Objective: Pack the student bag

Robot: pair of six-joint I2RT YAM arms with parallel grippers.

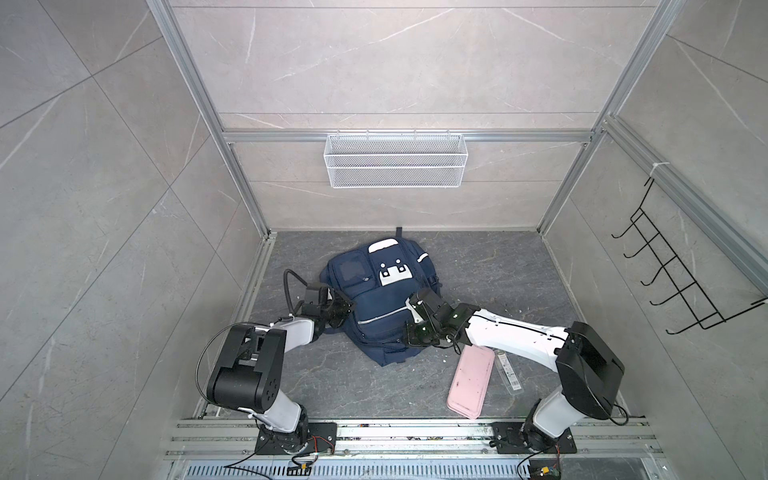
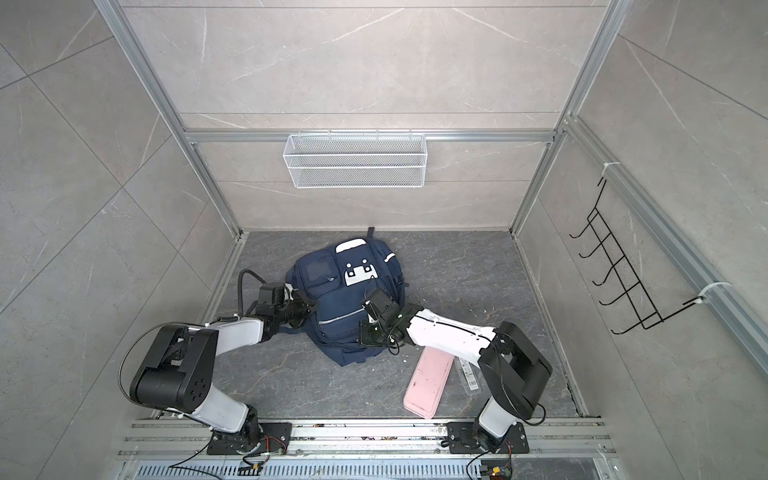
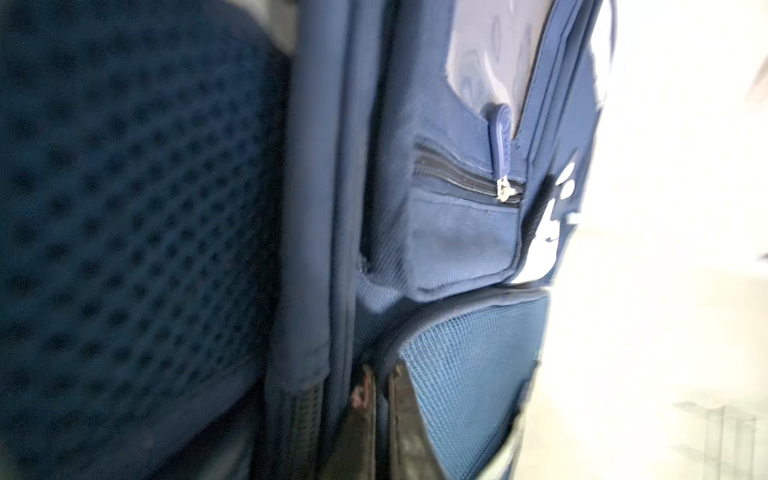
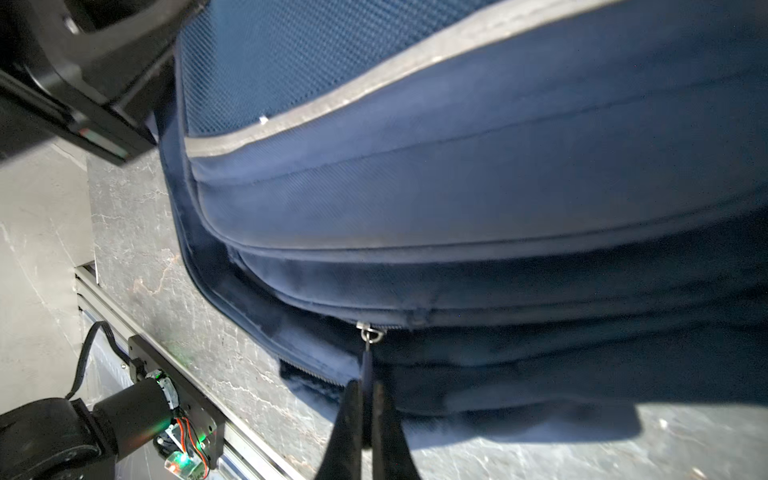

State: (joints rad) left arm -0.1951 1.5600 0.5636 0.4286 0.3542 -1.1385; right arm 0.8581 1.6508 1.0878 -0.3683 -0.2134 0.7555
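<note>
No legible writing; label on clear packet too small to read. Navy student bag lies front-up mid-counter, long axis running near edge to back wall, carry handle toward wall. Right pincer clamped on zipper pull at bag's near-right side. Left pincer closed tight against bag's left side; any hold unclear. Pink case right of bag's near end, beside packet. Bare counter ahead and right-rear.
</note>
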